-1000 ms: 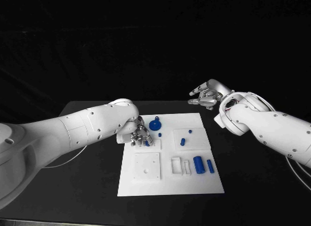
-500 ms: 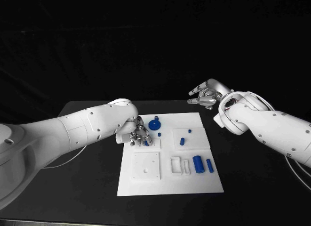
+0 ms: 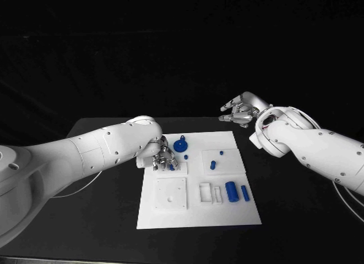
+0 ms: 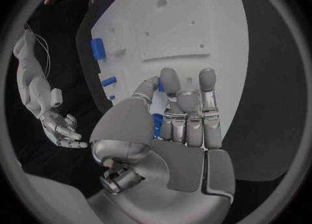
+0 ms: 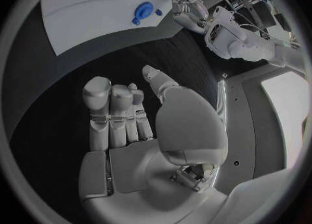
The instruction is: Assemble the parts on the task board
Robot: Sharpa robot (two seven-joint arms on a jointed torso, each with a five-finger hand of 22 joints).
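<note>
The left arm reaches in low, its hand (image 3: 163,159) pointing down with fingers (image 4: 189,110) curled, thumb and forefinger closed on a small blue part. The right arm is bent and raised, its hand (image 3: 242,114) held high, palm open, fingers (image 5: 111,110) lightly curled and holding nothing.

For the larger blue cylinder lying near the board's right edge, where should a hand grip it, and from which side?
Grip the larger blue cylinder across its middle, coming straight down from above. It lies flat on the task board, long axis running away from the robot, with the white block and the thinner blue cylinder close alongside, so keep the fingers narrow.
</note>
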